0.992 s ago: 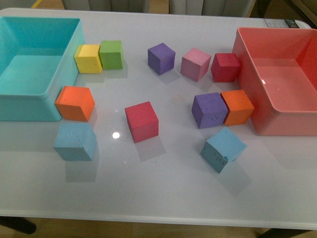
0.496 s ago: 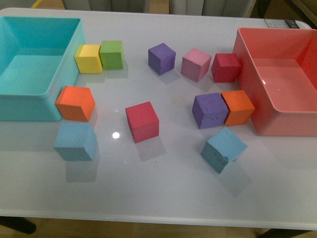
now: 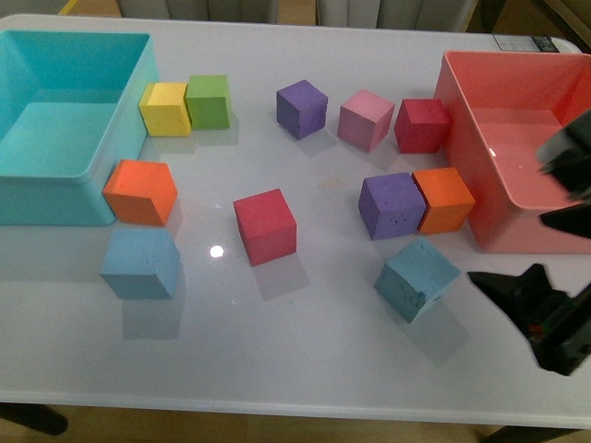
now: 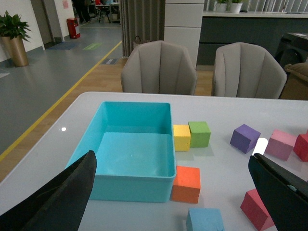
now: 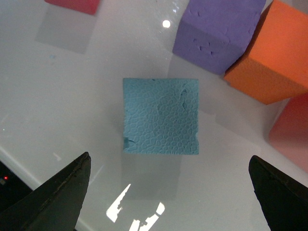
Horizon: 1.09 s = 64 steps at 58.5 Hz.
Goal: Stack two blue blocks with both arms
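Two sky-blue blocks lie on the white table. One blue block (image 3: 139,263) sits at the front left, below an orange cube. The other blue block (image 3: 416,278) sits at the front right, turned at an angle. My right gripper (image 3: 513,223) is open at the right edge, just right of that block and above the table. In the right wrist view the block (image 5: 160,115) lies ahead of the open right gripper (image 5: 168,161), apart from both fingers. My left gripper (image 4: 172,156) is open and empty, held high, short of the left blue block (image 4: 205,220); it is out of the front view.
A turquoise bin (image 3: 55,198) stands at the left and a red bin (image 3: 554,242) at the right. A purple cube (image 3: 391,205) and an orange cube (image 3: 443,199) sit just behind the right blue block. A red cube (image 3: 265,226) is in the middle; several more cubes lie further back.
My right arm has come into the front view from the right edge, beside the right blue block. No block has moved.
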Motion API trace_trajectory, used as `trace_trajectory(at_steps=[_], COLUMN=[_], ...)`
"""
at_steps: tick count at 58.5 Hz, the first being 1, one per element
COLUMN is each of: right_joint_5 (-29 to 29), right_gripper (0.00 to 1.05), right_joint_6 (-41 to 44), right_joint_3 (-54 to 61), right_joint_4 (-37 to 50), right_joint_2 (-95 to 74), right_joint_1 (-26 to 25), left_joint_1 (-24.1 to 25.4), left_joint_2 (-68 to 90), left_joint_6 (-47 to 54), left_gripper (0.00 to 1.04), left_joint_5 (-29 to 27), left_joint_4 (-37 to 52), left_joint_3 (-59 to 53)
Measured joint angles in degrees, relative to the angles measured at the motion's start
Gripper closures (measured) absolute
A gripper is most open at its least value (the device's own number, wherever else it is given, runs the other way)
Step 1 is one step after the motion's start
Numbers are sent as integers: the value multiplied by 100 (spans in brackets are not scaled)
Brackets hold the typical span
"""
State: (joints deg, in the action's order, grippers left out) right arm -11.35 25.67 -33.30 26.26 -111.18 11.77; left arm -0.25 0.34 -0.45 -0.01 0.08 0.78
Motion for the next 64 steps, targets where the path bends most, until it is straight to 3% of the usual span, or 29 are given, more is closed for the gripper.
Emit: trace_trajectory(at_steps=[31,49,64], right_joint_5=[341,382,-66], right_gripper=[9,52,64], right_joint_6=[-516,-466,-212], right_joint_3=[-951,-1027,-1056], right_joint_4=[-57,-175,-743], right_joint_2=[-1366,-1379,-501], right_joint_1=[356,389,455], left_joint_1=[0,0,0], left_joint_2=[0,0,0], left_joint_6=[-2,0,0], left_gripper=[9,9,9], left_joint_5=[2,2,0], left_joint_4=[0,0,0], left_joint_3=[0,0,0])
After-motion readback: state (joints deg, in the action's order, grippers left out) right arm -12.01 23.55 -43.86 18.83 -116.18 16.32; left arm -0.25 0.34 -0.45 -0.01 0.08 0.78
